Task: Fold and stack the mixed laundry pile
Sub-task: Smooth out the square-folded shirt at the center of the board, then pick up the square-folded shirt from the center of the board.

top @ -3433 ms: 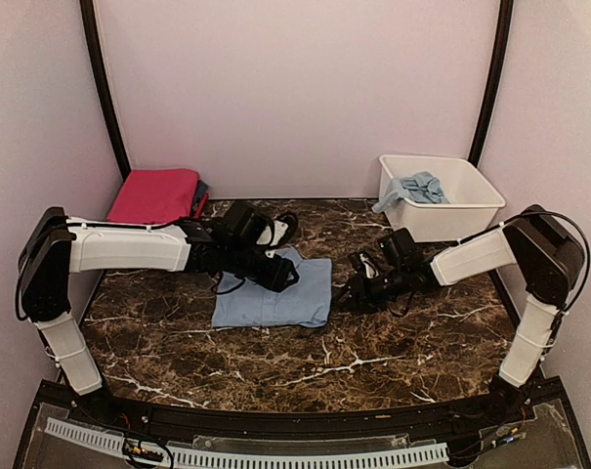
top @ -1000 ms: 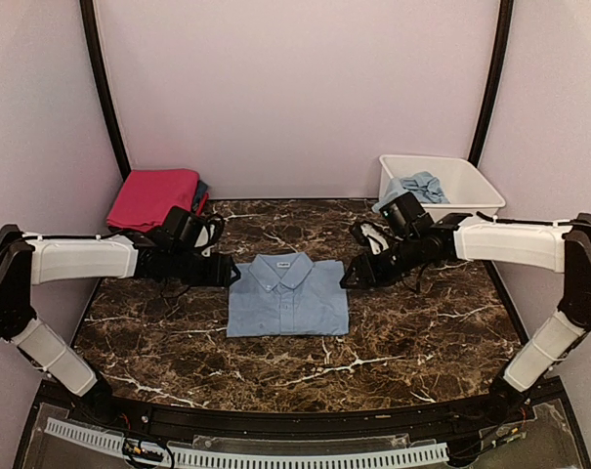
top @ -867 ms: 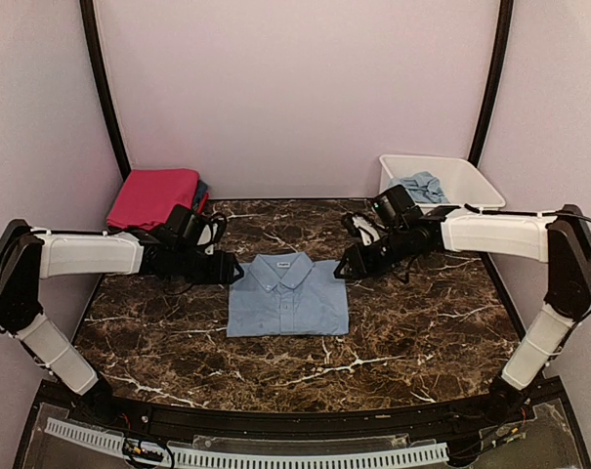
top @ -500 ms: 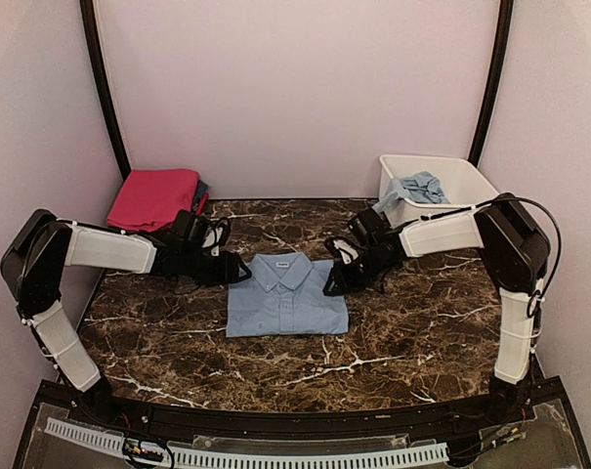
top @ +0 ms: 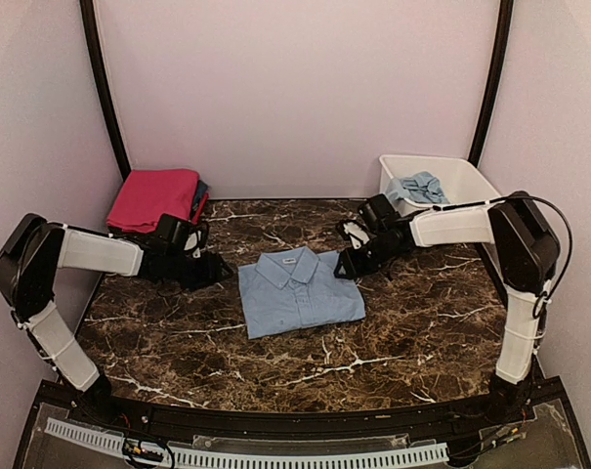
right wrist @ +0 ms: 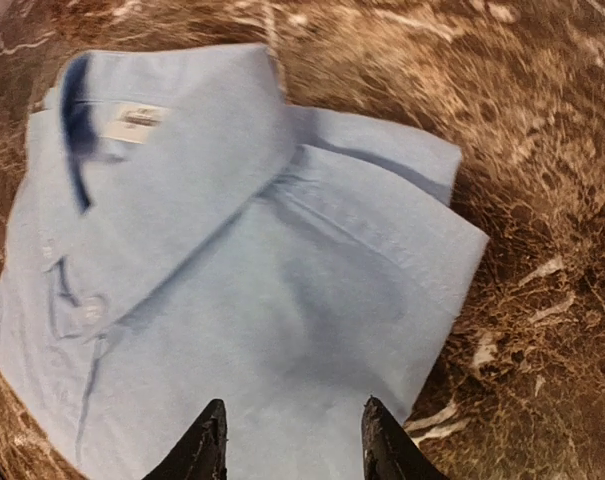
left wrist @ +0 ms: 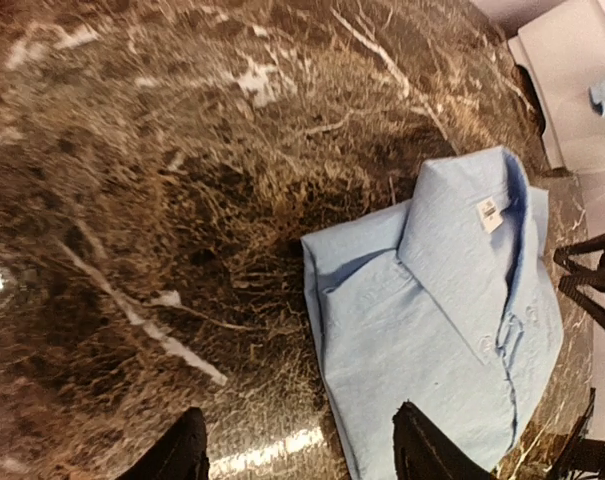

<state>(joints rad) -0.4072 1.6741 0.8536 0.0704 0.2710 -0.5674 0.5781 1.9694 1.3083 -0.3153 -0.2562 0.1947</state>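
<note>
Left fingers (left wrist: 182, 455) are spread wide with nothing between them, low over bare bench (top: 402, 332) near the left edge of the shirt (top: 300, 291). The right fingers (right wrist: 207, 445) are likewise parted and empty, hovering just beside the shirt's far right corner. That pale blue collared shirt lies folded in the middle of the bench, collar away from the arms and turned slightly askew. As I judge it, the task is partly done. A magenta-pink piece (top: 156, 193) sits folded at the far left corner with a dark piece (top: 200, 192) tucked against it, the shirt is folded but not yet stacked, and a pale blue garment (top: 419, 186) waits crumpled in the white tub (top: 471, 176). The shirt's folded edges look crisp and reachable from both sides. Open bench lies in front and to the right, though the walls close in tightly and the left arm lies across the path to the stack.
</note>
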